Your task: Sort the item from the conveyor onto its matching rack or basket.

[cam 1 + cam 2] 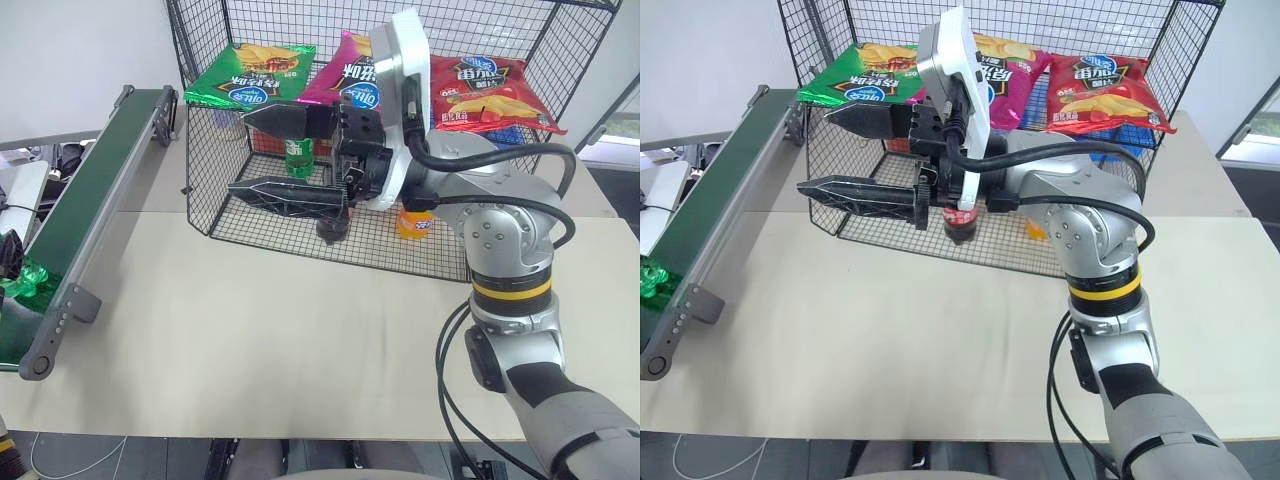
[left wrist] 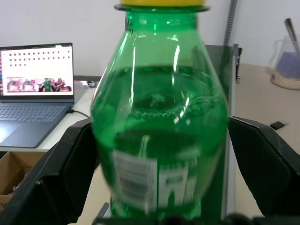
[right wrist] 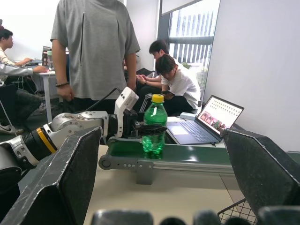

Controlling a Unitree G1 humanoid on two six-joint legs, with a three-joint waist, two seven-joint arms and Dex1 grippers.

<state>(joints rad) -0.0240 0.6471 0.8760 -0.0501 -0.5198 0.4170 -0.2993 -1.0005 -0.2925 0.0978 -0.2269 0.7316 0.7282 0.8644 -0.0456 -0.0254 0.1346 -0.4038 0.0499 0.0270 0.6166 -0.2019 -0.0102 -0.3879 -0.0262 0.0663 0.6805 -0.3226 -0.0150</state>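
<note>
Bottle (image 3: 154, 125) upright on belt (image 3: 187, 153), between left gripper (image 3: 133, 127) jaws, which stand apart, not yet clamped. Risk: uneven closing tips it, or a grip on the curved shoulder slips. Right gripper (image 1: 275, 155) jaws wide apart, empty, near cage (image 1: 215, 190).

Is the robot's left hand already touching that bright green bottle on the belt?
Cannot tell. In the left wrist view the black fingers flank the green bottle closely on both sides, but neither contact nor a gap shows plainly.

A pale beige worktop (image 1: 280, 340) carries the black wire-mesh cage (image 1: 240, 215) at its far side and the conveyor (image 1: 95, 190) (grey-framed, dark-green belt) along its left edge.
</note>
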